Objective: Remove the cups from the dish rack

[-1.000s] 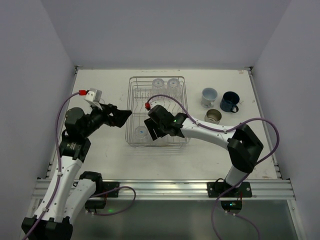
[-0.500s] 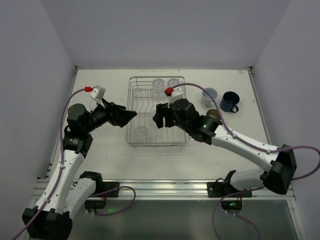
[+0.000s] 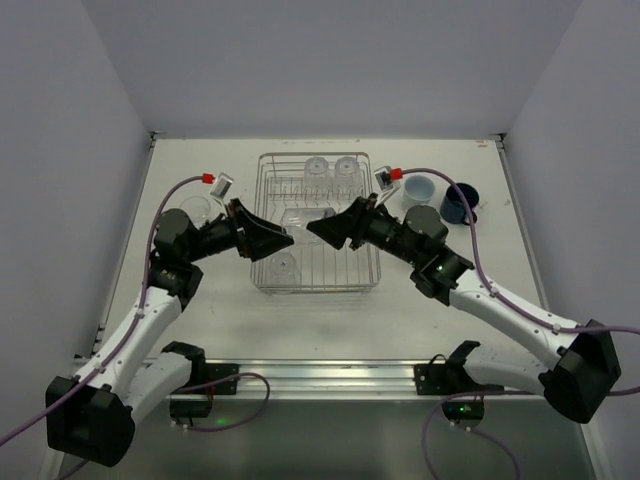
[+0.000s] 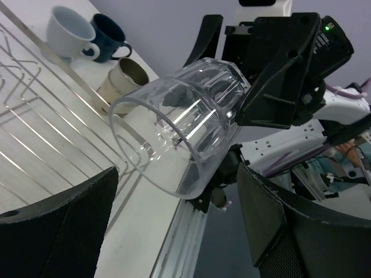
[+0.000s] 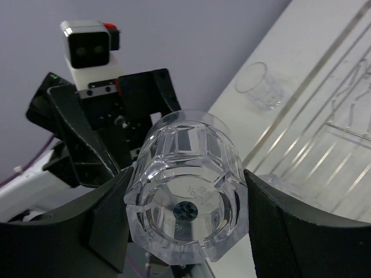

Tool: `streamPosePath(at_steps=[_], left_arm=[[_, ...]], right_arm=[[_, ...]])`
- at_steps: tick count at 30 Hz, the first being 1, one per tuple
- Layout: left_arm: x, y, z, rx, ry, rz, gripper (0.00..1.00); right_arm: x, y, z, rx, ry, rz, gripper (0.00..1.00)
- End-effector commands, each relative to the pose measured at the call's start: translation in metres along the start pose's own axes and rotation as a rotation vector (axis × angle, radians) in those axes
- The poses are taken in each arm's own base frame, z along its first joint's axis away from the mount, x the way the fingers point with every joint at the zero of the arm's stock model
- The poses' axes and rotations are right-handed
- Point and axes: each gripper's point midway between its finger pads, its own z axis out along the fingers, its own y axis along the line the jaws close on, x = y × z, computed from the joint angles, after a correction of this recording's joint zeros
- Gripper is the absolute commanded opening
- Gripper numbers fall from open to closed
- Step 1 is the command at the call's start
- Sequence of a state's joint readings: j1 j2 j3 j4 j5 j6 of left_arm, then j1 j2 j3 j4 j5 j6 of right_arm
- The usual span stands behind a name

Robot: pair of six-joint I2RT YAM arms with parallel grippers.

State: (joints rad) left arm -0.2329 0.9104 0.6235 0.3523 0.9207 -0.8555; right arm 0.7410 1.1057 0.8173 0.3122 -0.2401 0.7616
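A clear ribbed tumbler hangs on its side above the dish rack, and my right gripper is shut on it. In the right wrist view both pads press the tumbler's thick base. Its open mouth points toward my left gripper, which is still wide open but closing, with the rim between its fingers. Three more clear cups stay in the rack: two at the back, one at the front left.
A clear cup stands on the table left of the rack. To the right of the rack stand a pale blue cup, a dark blue mug and a beige cup. Both arms meet above the rack.
My right gripper has risen from the rack's front left with the tumbler and turned it toward the left arm. The left gripper has moved right, up to the tumbler's mouth.
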Motion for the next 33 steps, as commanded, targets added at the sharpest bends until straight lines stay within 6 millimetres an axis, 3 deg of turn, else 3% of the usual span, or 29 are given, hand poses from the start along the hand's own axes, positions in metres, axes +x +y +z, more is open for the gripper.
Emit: streamPosePath(at_steps=[1, 6, 9, 15, 19, 22, 23, 24, 26, 29, 33], left_arm=[[0.005, -0.029, 0.005, 0.115, 0.036, -0.015, 0.85], [0.008, -0.035, 0.009, 0.137, 0.039, -0.020, 0.79], [0.006, -0.038, 0.010, 0.151, 0.024, -0.011, 0.58], [0.007, -0.034, 0.012, 0.141, 0.015, -0.015, 0.37], [0.005, -0.032, 0.014, 0.137, 0.004, 0.000, 0.10], [-0.005, -0.025, 0.015, 0.070, -0.033, 0.019, 0.00], [-0.008, -0.021, 0.015, 0.043, -0.043, 0.052, 0.00], [-0.023, -0.021, 0.016, 0.004, -0.092, 0.081, 0.00], [-0.027, -0.010, 0.016, -0.066, -0.102, 0.093, 0.00], [-0.048, 0.000, 0.017, -0.158, -0.157, 0.130, 0.00], [-0.062, 0.009, 0.023, -0.198, -0.189, 0.145, 0.00]], right_arm=[[-0.022, 0.055, 0.000, -0.266, -0.053, 0.070, 0.19], [-0.015, 0.057, 0.010, -0.317, -0.020, 0.122, 0.19], [-0.009, 0.049, 0.015, -0.303, -0.012, 0.149, 0.19], [-0.004, 0.040, 0.020, -0.283, -0.009, 0.170, 0.19], [0.004, 0.041, 0.024, -0.308, 0.029, 0.198, 0.23], [0.012, 0.034, 0.025, -0.299, 0.049, 0.215, 0.51], [0.014, 0.032, 0.025, -0.291, 0.052, 0.218, 0.68], [0.014, 0.030, 0.024, -0.285, 0.049, 0.221, 0.77], [0.017, 0.024, 0.020, -0.264, 0.038, 0.228, 0.96], [0.016, 0.016, 0.012, -0.244, 0.022, 0.233, 0.99], [0.012, 0.002, 0.000, -0.217, 0.001, 0.236, 0.99]])
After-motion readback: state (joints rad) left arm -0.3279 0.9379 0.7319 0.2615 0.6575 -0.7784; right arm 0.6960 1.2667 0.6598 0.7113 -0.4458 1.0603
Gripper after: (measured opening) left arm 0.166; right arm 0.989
